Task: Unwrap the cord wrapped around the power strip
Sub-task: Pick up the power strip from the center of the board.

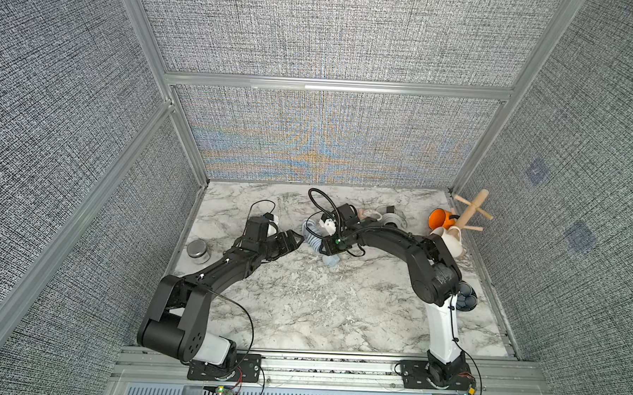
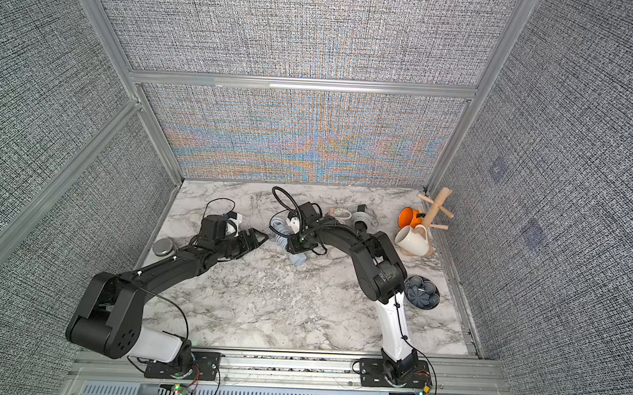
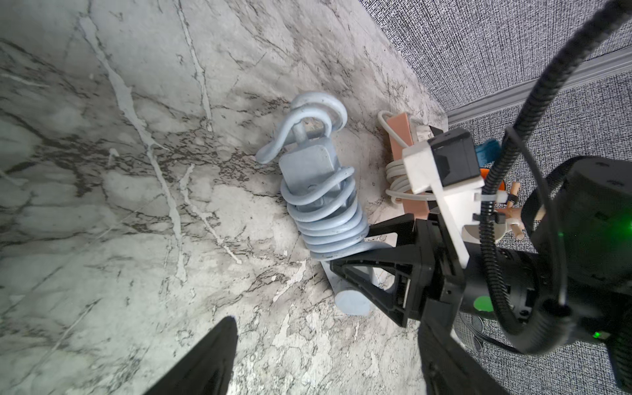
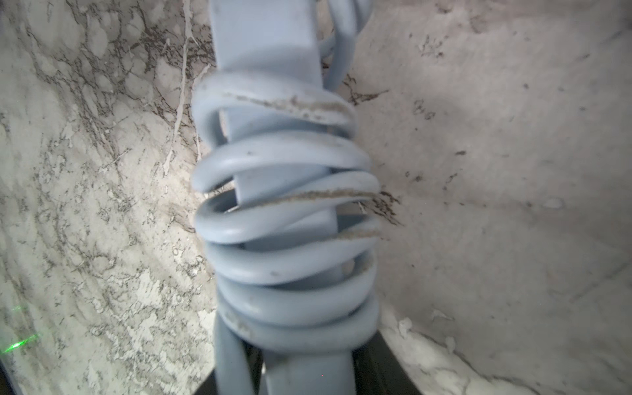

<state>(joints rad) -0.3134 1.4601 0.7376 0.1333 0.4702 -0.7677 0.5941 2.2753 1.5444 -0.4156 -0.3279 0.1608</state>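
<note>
A lab robot cell: grey fabric panels in aluminium framing enclose a marble-look counter fronted by a mounting rail.

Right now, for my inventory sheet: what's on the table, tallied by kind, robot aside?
Power strips: 3
Mugs: 2
Mug tree: 1
Bowl: 1
Jar: 1
Total: 8

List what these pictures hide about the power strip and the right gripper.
- Power strip, both top views: mostly hidden under the right arm's wrist.
- Right gripper, right wrist view: fingers cut off by the bottom edge; grip unclear.
- Strip's middle, left wrist view: covered by cord coils.
</note>
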